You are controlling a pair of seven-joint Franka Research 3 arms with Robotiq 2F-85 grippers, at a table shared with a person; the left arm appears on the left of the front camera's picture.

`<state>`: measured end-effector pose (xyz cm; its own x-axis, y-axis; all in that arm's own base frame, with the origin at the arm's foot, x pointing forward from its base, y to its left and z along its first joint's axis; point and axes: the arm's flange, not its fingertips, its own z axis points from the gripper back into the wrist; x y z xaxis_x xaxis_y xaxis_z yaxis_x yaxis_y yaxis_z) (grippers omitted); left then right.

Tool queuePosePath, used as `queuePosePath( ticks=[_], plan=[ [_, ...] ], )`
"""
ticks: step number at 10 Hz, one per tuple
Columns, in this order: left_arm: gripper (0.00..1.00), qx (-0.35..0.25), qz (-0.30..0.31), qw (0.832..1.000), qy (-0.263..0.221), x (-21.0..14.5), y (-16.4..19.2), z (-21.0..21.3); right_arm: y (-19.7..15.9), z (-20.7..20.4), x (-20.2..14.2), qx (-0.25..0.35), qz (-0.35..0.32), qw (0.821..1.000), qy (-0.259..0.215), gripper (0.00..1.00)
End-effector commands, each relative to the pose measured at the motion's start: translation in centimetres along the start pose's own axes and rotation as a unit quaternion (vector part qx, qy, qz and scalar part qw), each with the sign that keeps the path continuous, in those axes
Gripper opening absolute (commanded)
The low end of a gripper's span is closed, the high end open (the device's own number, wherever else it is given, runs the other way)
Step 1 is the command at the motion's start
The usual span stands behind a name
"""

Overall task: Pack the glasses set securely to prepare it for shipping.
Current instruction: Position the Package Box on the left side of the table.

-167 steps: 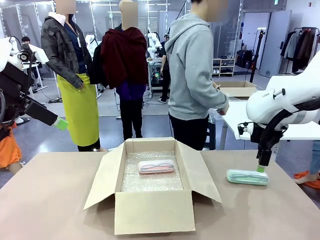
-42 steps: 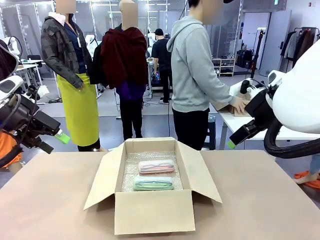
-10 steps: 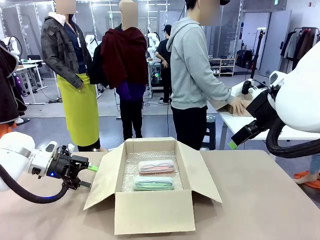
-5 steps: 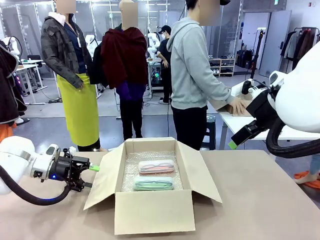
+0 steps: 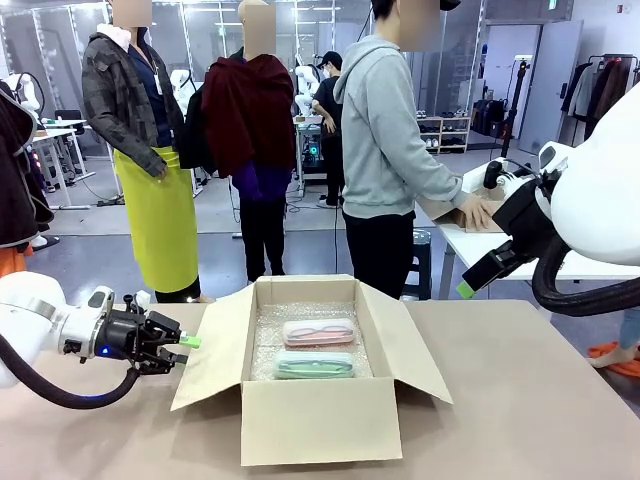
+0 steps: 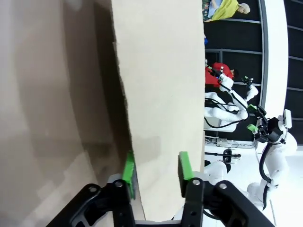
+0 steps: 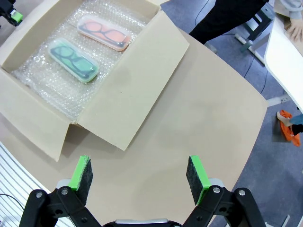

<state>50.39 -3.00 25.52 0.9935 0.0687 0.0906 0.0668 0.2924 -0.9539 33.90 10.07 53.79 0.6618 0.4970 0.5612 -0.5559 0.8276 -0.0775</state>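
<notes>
Two glasses cases are lying side by side on the bubble wrap (image 5: 262, 345) lining the open cardboard box (image 5: 314, 420): one pink case (image 5: 318, 332) toward the far wall, one green case (image 5: 314, 365) nearer the robot. Four flaps are standing open. The left claw (image 5: 186, 343) is straddling the edge of the box's left flap (image 5: 212, 345), fingers not pressed together; whether the pads are touching cardboard is hard to make out. The right claw (image 7: 139, 176) is hanging released, high above the counter (image 5: 530, 400). One person (image 5: 395, 150) is standing beyond the box, legs partly hidden.
</notes>
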Motion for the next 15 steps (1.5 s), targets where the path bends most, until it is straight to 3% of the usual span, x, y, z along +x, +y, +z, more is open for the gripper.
queuePosePath(
  ticks=[1,6,14,15],
  plan=[
    [0.03,-0.041,-0.018,0.999,-0.019,0.0,-0.8,1.3,0.3,0.0,-0.1,-0.004,-0.01,1.0,0.005,1.0],
    [0.0,-0.067,-0.022,0.997,-0.004,-0.4,-1.5,1.5,0.3,0.0,-0.1,-0.004,-0.01,1.0,0.005,1.0],
    [0.01,-0.049,-0.006,0.999,-0.001,0.0,-1.4,1.6,0.3,0.0,-0.1,-0.004,-0.01,1.0,0.005,1.0],
    [0.01,-0.054,-0.027,0.998,0.034,0.1,-1.9,3.1,0.3,0.0,-0.1,-0.004,-0.01,1.0,0.005,1.0]
  ],
)
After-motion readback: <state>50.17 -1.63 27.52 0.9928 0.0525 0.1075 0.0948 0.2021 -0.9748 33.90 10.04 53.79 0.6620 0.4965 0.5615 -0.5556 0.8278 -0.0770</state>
